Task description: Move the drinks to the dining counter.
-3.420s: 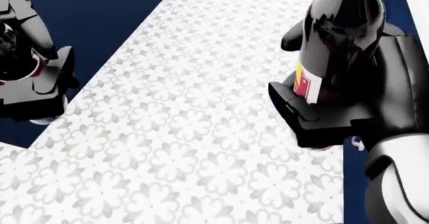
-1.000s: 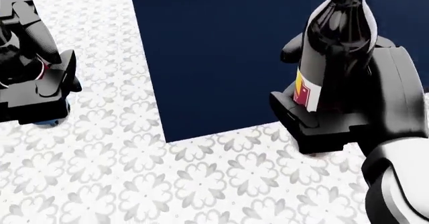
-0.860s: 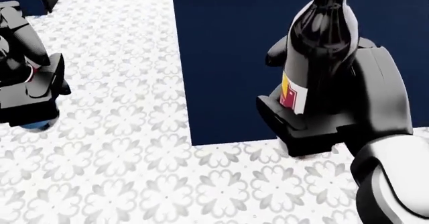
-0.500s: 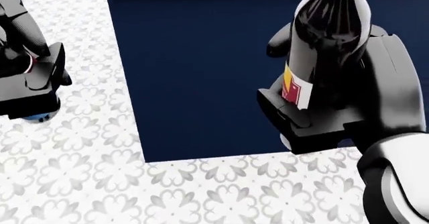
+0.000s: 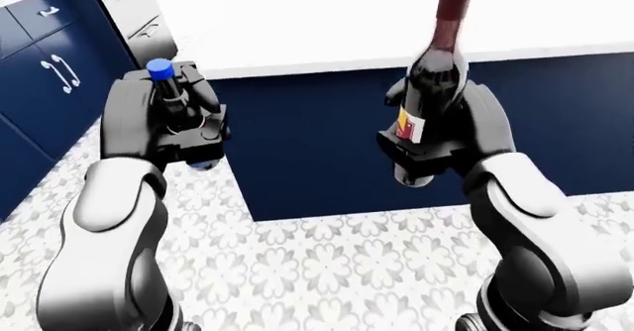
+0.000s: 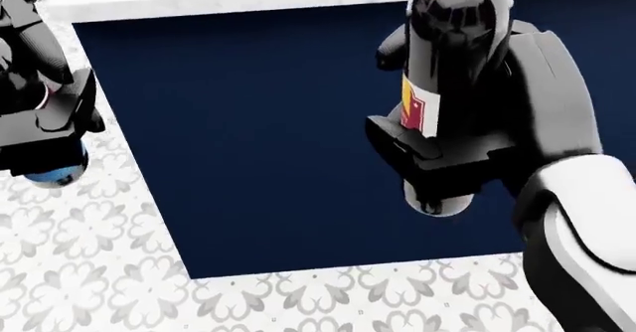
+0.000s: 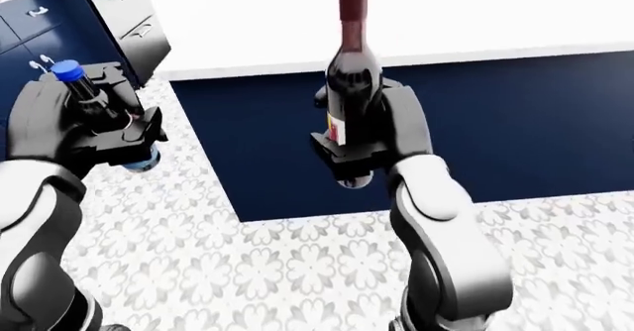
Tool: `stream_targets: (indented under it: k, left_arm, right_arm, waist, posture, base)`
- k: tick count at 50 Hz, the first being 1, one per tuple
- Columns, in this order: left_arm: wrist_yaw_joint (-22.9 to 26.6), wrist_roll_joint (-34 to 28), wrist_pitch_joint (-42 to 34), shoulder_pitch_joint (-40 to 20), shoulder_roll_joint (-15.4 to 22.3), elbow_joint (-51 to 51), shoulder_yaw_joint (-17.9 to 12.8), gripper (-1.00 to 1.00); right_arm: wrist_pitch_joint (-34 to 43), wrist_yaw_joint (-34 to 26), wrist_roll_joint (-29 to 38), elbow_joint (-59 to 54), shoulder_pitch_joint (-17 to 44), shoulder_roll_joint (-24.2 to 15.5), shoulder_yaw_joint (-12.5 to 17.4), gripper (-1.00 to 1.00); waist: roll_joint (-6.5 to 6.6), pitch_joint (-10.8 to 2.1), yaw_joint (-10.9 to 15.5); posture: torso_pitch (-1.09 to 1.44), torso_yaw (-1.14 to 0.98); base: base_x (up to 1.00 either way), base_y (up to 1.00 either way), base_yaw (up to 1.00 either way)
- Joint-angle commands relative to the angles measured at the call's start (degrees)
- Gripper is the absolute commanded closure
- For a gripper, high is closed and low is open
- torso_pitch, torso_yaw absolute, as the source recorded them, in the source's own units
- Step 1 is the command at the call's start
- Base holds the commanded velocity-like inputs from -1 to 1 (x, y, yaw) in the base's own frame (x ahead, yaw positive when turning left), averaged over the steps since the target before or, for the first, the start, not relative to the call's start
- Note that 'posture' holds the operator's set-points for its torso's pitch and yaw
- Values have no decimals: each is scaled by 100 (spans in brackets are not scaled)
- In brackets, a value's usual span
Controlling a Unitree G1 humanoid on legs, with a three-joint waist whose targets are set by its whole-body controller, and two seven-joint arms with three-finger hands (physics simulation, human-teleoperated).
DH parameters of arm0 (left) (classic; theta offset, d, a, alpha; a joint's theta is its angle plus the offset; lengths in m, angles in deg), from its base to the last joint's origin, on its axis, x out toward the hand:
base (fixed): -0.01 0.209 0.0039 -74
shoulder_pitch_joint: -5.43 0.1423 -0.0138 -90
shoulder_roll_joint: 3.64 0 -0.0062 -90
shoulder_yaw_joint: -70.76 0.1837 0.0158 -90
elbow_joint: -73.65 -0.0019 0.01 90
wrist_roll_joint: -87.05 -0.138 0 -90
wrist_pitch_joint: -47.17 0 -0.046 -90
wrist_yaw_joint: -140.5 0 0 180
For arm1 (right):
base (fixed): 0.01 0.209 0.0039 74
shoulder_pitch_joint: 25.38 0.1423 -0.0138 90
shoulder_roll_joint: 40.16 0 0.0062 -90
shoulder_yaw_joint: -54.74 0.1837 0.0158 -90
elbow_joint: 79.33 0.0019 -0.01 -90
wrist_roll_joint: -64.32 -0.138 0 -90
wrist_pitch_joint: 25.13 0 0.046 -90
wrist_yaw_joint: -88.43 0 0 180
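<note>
Camera's swung since the earlier frames, white bench (image 5: 327,26) top now showing above its navy side, so you're mid-carry w/ right hand (image 5: 436,141) clamped on wine bottle (image 5: 433,86) & left hand (image 5: 169,126) clamped on blue-capped bottle (image 5: 163,86); next, step closer & lift both onto it.

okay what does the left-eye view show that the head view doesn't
Only the left-eye view shows the blue cap on the small bottle in the left robot hand, the wine bottle's red neck and the navy drawers.
Only the head view shows the wine bottle's label close up.
Both show the right robot hand gripping the wine bottle, the navy counter side and the patterned floor.
</note>
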Motion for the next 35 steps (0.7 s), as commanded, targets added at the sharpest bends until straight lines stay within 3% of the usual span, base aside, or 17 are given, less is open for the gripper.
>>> stream_targets:
  k: [1, 3, 5, 8, 9, 10, 14, 21, 23, 24, 25, 28, 29, 30, 32, 33, 35]
  left_arm:
    - [-12, 36, 297, -302, 68, 323, -6, 100]
    - [2, 75, 164, -433, 137, 358, -60, 100]
    - [6, 117, 37, -539, 196, 398, -106, 100]
    - [8, 182, -56, -645, 276, 414, -168, 100]
    - [3, 201, -104, -681, 298, 431, -180, 100]
    - [-4, 221, -139, -713, 316, 443, -190, 100]
    - [-25, 291, -183, -774, 370, 442, -226, 100]
    - [-63, 391, -427, -965, 469, 521, -253, 100]
    - [-82, 411, -483, -1050, 499, 506, -244, 100]
    - [-90, 418, -504, -1066, 503, 513, -240, 100]
    - [-99, 425, -498, -1082, 502, 497, -229, 100]
    - [-116, 439, -517, -1160, 519, 454, -213, 100]
    - [-121, 445, -540, -1186, 525, 461, -207, 100]
    - [-124, 451, -562, -1216, 532, 461, -200, 100]
    - [-150, 445, -570, -1286, 541, 414, -154, 100]
    - [-162, 441, -599, -1333, 541, 405, -128, 100]
    - [-179, 432, -655, -1401, 531, 417, -72, 100]
  right_arm:
    - [-319, 85, 40, 395, 304, -71, 192, 100]
    - [-144, 105, 14, 440, 479, -96, 208, 100]
    - [-22, 124, -8, 490, 610, -107, 206, 100]
    - [103, 150, -30, 513, 793, -111, 174, 100]
    - [128, 156, -35, 528, 816, -107, 159, 100]
    - [125, 148, -50, 536, 820, -95, 153, 100]
    - [272, 152, -82, 605, 954, -93, 161, 100]
    - [417, 181, -146, 680, 1111, -97, 250, 100]
    - [459, 184, -197, 708, 1164, -107, 363, 100]
    - [482, 201, -218, 716, 1180, -112, 385, 100]
    - [472, 208, -241, 726, 1164, -130, 418, 100]
    - [544, 275, -296, 769, 1175, -145, 428, 100]
    - [569, 297, -310, 775, 1183, -138, 437, 100]
    - [567, 311, -328, 779, 1182, -137, 457, 100]
    - [561, 338, -355, 773, 1197, -170, 508, 100]
    - [577, 345, -387, 779, 1212, -177, 558, 100]
    - [600, 386, -429, 810, 1211, -186, 570, 100]
  waist:
    - [91, -348, -52]
    - [130, -293, 0]
    - [28, -242, 51]
    - [-430, -436, -118]
    - [-386, -286, -69]
    - [-352, -270, -103]
    - [-204, -328, -143]
    - [202, -240, -262]
    - [446, -463, -405]
    - [245, -222, -362]
    - [281, -172, -350]
    - [192, -146, -282]
    - [101, -132, -268]
    - [31, -268, -240]
    - [-218, -181, -186]
    - [-75, -194, -131]
    - [-169, -191, -146]
  posture:
    - [0, 0]
    - [0, 0]
    - [0, 0]
    - [0, 0]
    - [0, 0]
    - [0, 0]
    - [0, 0]
    - [0, 0]
    - [0, 0]
    - [0, 0]
    - [0, 0]
    - [0, 0]
    - [0, 0]
    - [0, 0]
    - [0, 0]
    - [0, 0]
    - [0, 0]
  base:
    - [29, 0, 0]
    - [30, 0, 0]
    - [22, 0, 0]
    - [10, 0, 7]
    - [6, 0, 51]
    - [6, 0, 91]
    - [6, 0, 100]
    - [5, 0, 82]
    - [0, 0, 0]
    - [0, 0, 0]
    - [0, 0, 0]
    - [0, 0, 0]
    - [0, 0, 0]
    - [7, 0, 0]
    - [17, 0, 0]
    - [30, 0, 0]
    - [36, 0, 0]
